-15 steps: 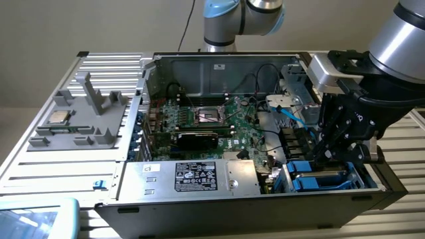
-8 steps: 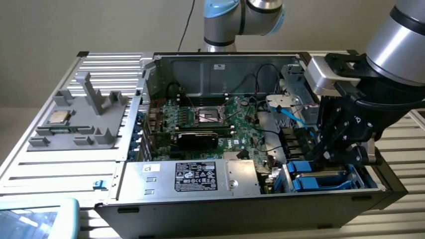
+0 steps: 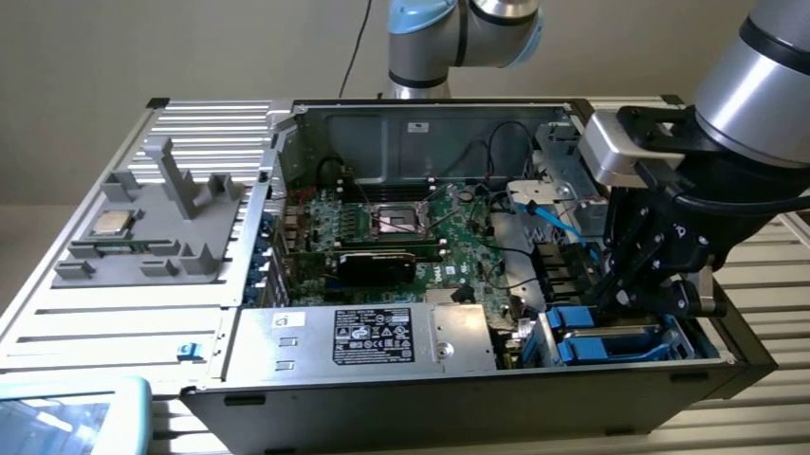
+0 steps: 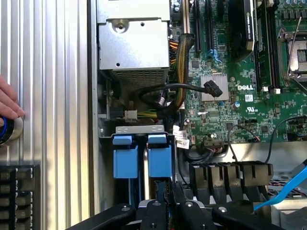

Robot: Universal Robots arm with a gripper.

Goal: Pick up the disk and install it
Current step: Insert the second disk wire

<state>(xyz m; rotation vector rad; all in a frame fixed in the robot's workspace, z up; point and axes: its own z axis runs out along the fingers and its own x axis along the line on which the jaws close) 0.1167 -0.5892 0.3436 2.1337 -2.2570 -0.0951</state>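
The disk (image 4: 159,160) stood on its edge in the drive bay at the front corner of the computer case (image 3: 418,403), its blue carrier beside a second blue carrier (image 4: 125,160) of the same kind. Its long side ran straight down into the bay, in line with the gripper (image 4: 169,203) directly above it. The gripper's jaws were drawn narrow, and they seemed to pinch the thin upper edge of the disk, though the contact itself was hard to see. In the exterior view the gripper (image 3: 639,284) hung low over this bay at the exterior view's right. The power supply box (image 3: 367,336) lay next to the bay, and the green board (image 3: 405,237) further in.
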